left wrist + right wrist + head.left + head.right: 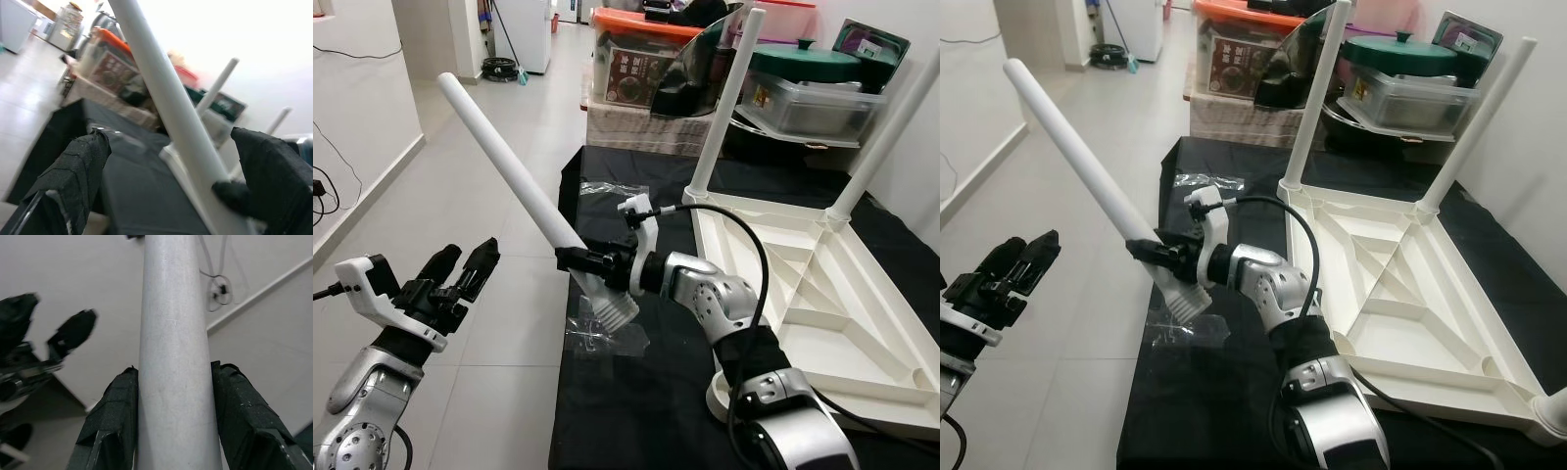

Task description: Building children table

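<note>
Between the fingers of the right gripper, clamped near its ribbed end, the white table leg should swing toward the left gripper (left gripper open, apart).

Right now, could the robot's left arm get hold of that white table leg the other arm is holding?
Probably yes. The left gripper is open beside the white table leg, which the right gripper holds slanting out over the floor, and nothing stands between them.
</note>
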